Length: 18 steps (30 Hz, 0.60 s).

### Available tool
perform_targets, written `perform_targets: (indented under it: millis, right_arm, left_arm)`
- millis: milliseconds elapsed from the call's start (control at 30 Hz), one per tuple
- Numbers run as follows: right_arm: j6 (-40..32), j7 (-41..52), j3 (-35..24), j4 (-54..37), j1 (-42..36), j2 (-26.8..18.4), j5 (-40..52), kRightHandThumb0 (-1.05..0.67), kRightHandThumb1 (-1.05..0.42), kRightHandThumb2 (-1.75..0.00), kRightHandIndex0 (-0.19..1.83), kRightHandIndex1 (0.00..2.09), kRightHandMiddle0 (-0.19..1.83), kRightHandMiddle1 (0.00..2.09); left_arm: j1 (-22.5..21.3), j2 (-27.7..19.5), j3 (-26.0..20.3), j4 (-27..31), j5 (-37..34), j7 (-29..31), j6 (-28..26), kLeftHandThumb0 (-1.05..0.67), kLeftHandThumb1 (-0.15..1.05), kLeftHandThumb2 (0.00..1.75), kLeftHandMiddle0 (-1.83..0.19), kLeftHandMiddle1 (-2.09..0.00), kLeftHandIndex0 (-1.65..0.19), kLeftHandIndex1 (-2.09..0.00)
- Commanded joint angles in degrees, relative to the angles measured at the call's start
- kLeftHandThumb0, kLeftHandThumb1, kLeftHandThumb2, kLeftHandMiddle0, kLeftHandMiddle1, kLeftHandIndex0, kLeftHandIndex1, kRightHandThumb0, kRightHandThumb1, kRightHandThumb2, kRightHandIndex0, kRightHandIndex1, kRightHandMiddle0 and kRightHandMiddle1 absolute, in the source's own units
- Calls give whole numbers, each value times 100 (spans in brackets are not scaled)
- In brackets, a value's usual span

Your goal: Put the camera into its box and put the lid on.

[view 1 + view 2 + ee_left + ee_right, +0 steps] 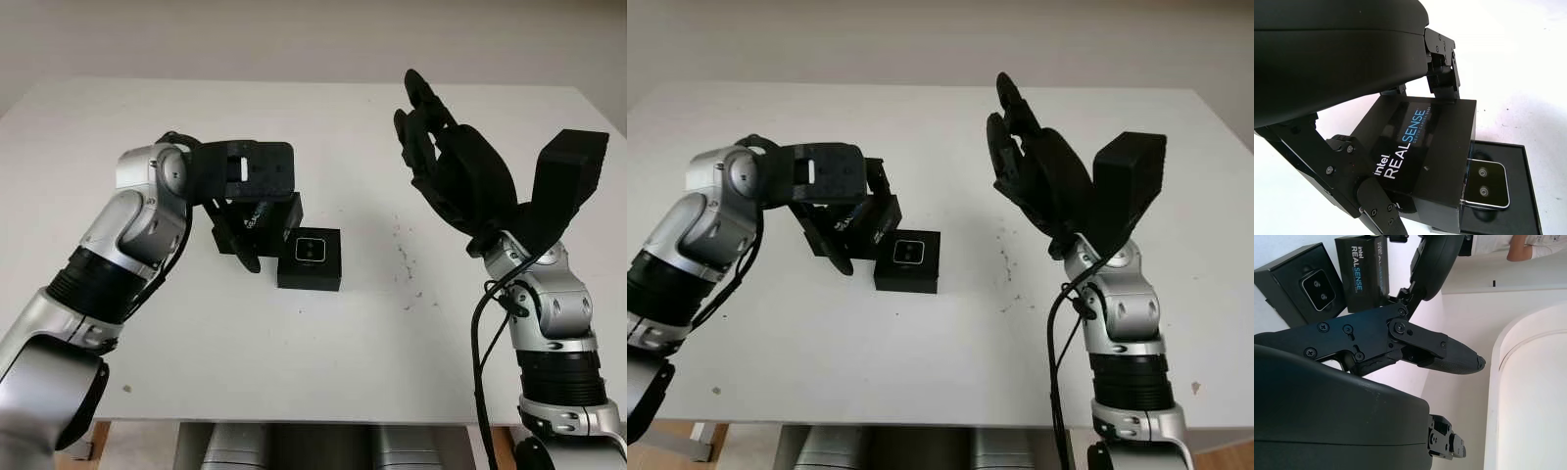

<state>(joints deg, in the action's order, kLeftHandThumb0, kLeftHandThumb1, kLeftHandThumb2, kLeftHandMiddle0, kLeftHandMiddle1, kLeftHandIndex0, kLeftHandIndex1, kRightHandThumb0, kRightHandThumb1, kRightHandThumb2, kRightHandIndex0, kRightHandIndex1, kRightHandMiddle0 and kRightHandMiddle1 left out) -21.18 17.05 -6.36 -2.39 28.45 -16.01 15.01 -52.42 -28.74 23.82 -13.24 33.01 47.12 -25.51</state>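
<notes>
Up close, my left hand (1400,147) grips the lid (1422,147) beside the box (310,259) holding the camera (1488,184), while my right hand (460,166) is raised, open.

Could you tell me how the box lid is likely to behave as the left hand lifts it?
The lid looks rigid and boxy, so probably stiff and light. Its glossy faces may slip between the left hand's fingers.

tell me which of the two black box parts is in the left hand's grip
The lid, the black piece printed with REALSENSE, is held in the left hand. The open box beside it holds the camera and sits free on the table.
</notes>
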Motion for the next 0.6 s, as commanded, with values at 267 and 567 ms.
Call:
perform_targets:
  millis: [267,567]
  right_arm:
    - [237,151,18,-100,-20,-50,-87,-64,-105,-74,-19,3,-19,2]
    - [218,161,21,-138,-41,-39,-152,-63,-105,-71,-16,5,-17,4]
  left_arm:
    - [-198,272,110,-276,176,-210,-172,-21,91,6,-57,-165,-47,-159]
    - [-202,442,124,-582,198,-767,85,-18,92,5,-57,-167,-44,-160]
